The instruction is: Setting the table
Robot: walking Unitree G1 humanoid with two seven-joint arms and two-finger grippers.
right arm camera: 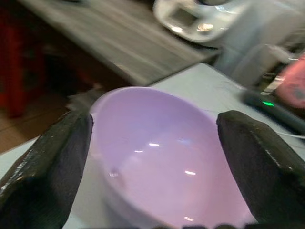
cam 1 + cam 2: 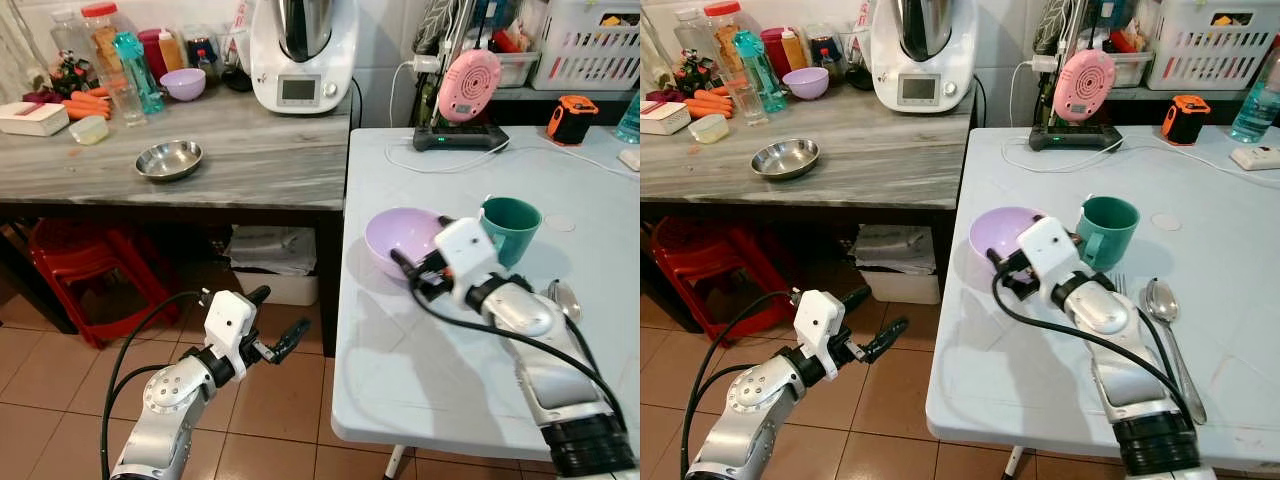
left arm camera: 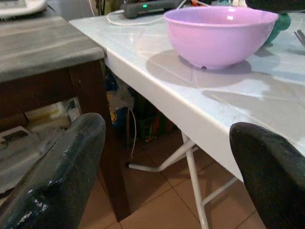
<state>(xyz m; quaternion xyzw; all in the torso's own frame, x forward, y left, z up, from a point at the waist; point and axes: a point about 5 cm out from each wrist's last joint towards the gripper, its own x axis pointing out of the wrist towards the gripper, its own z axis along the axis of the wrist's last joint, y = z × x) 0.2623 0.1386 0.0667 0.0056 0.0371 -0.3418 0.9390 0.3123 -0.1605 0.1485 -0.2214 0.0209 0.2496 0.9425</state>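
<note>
Left gripper (image 2: 272, 321) is held at about table-top height beside the table (image 2: 420, 370), fingers spread wide. Our left wrist view catches the table's underside legs, which the head views hide. Purple bowl (image 2: 1002, 233) sits upright near the table's left edge, green mug (image 2: 1107, 228) just right of it. Right gripper (image 2: 1002, 274) reaches forward at the bowl's near rim, fingers wide. Spoon (image 2: 1170, 330) lies lengthwise, bowl end away from us.

Glossy plastic lilac bowl (image 2: 400, 238); smooth white table (image 2: 450, 360); shiny metal spoon (image 2: 1164, 305).
</note>
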